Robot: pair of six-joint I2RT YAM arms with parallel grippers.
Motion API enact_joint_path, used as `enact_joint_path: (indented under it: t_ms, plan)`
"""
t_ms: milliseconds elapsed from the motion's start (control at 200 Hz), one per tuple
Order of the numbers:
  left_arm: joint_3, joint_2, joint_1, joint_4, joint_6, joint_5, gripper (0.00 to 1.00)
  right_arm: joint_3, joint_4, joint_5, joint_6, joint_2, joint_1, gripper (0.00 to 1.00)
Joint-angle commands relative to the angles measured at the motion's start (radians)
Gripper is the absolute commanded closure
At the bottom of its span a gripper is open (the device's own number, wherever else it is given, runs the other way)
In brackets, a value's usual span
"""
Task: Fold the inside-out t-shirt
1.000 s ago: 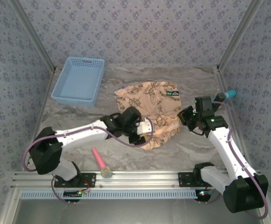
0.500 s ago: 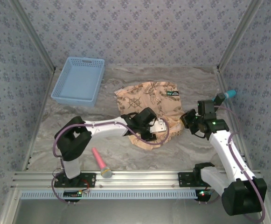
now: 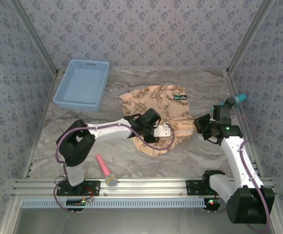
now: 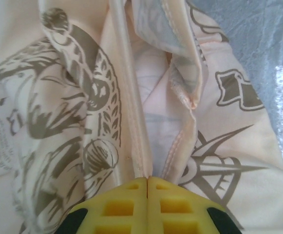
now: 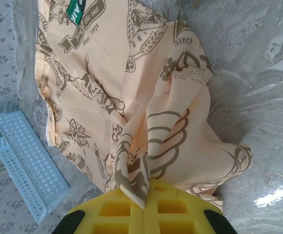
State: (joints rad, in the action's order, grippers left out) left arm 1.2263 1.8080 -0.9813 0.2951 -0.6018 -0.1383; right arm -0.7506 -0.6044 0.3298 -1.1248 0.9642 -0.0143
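Observation:
The inside-out t-shirt (image 3: pixel 157 108) lies crumpled mid-table, peach-tan with dark brown emblems and a green label near its far edge. My left gripper (image 3: pixel 169 131) sits low over the shirt's near right part. In the left wrist view its yellow fingertips (image 4: pixel 131 192) meet, pinching stitched hem edges of the t-shirt (image 4: pixel 73 112) at the left gripper (image 4: pixel 147 179). My right gripper (image 3: pixel 198 124) is at the shirt's right edge. In the right wrist view the right gripper (image 5: pixel 143 197) is shut on a bunched fold of the t-shirt (image 5: pixel 102 83), which trails away across the table.
A light blue basket (image 3: pixel 83 84) stands at the back left, also seen in the right wrist view as the basket (image 5: pixel 24 161). A pink-handled tool (image 3: pixel 104 170) lies near the front rail. A teal object (image 3: pixel 236 100) rests by the right wall. Patterned walls enclose the marbled table (image 3: pixel 199 83).
My left arm swung right over the shirt and its jaws closed on the hem. My right gripper drew slightly right and toward the front, still holding its fold, and the near part of the shirt bunched up.

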Motion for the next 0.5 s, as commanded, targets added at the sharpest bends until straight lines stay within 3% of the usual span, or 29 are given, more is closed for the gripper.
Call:
enact_joint_path:
  t_ms: [0, 185, 300, 495]
  plan:
    - [0.102, -0.101, -0.009, 0.087, -0.012, -0.039, 1.00, -0.043, -0.013, -0.018, 0.024, -0.025, -0.014, 1.00]
    - [0.376, -0.124, 0.039, 0.267, -0.012, 0.052, 1.00, -0.208, 0.121, 0.046, 0.043, 0.043, -0.014, 1.00]
    - [0.661, -0.060, 0.118, 0.458, -0.023, 0.110, 1.00, -0.397, 0.146, 0.020, 0.087, 0.135, -0.025, 1.00]
    - [1.054, -0.005, 0.174, 0.555, 0.027, 0.248, 1.00, -0.735, 0.145, 0.066, 0.100, 0.291, -0.027, 1.00]
